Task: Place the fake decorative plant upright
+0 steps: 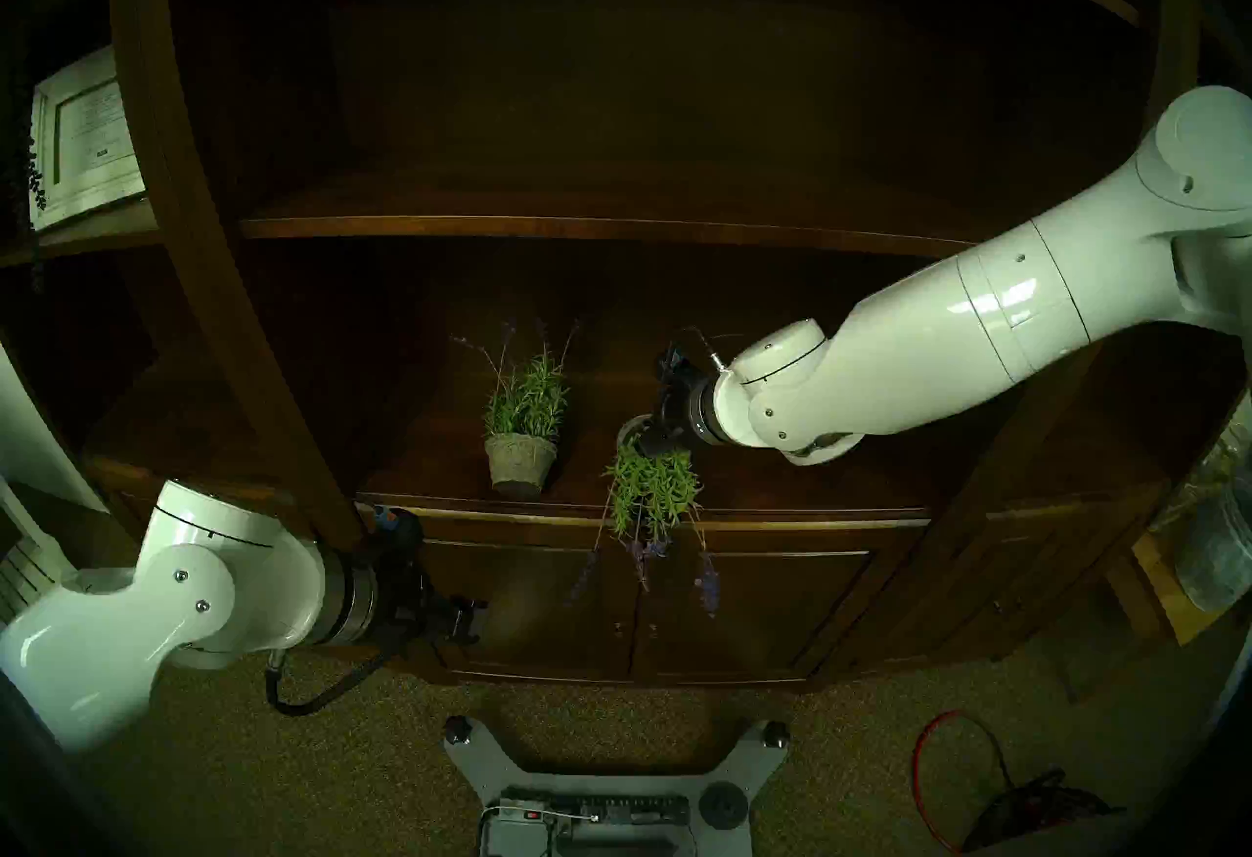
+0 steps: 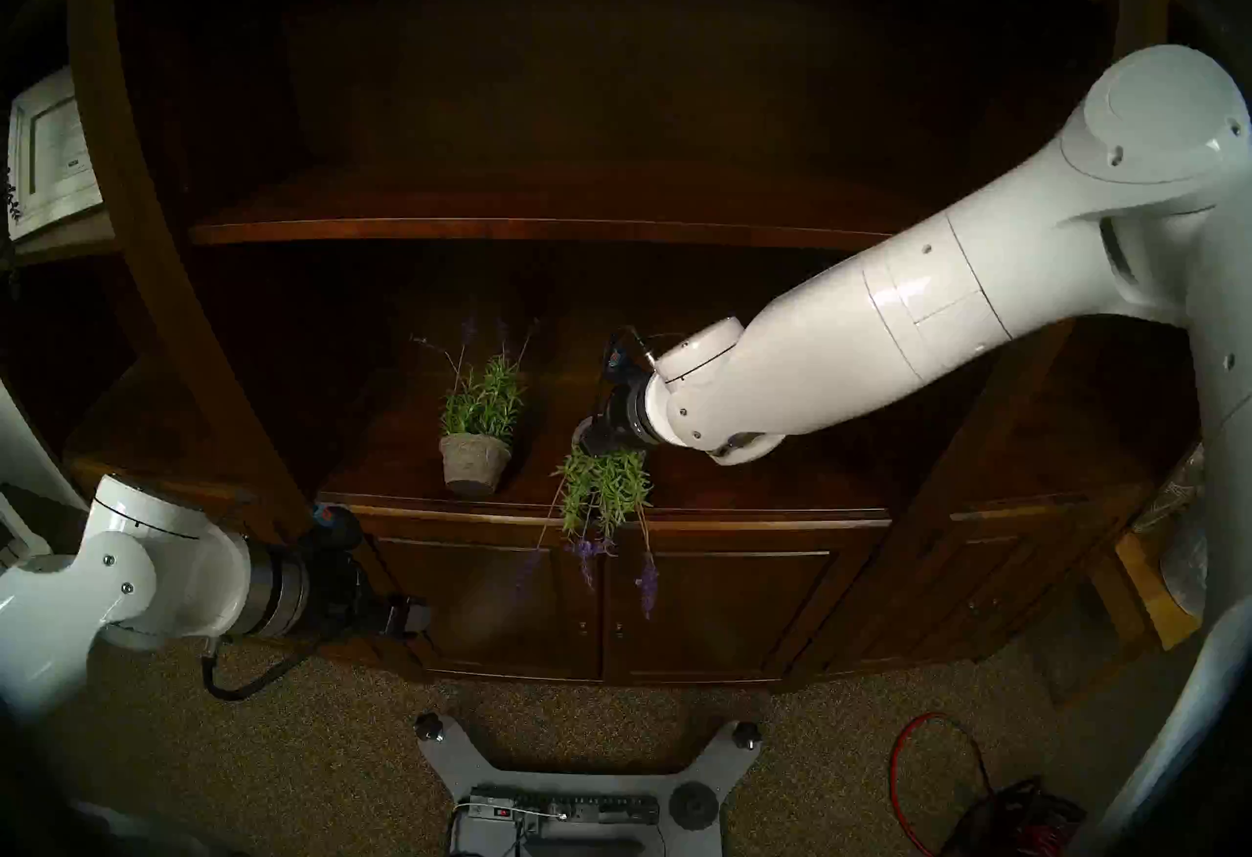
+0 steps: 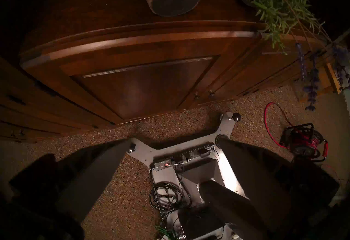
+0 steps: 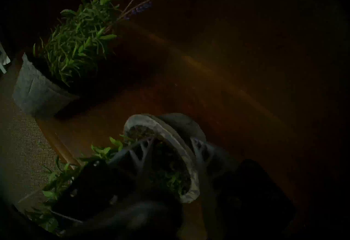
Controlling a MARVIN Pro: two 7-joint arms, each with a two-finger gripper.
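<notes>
The dark brown wooden cabinet shelf [image 1: 433, 456] carries an upright green lavender plant in a grey stone-like pot [image 1: 520, 459]; at its three o'clock, a tipped matching potted plant [image 1: 652, 493] overhangs the front edge.

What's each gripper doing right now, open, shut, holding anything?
Left gripper: open, holding nothing, below the shelf edge.
Right gripper: shut on the rim of the tipped grey stone-look pot of fake lavender.

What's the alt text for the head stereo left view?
The right end effector grips the rim of a tipped grey pot of green and purple fake lavender spilling over the dark wooden shelf edge. A matching upright grey potted plant stands beside it; the left end effector idles below.
</notes>
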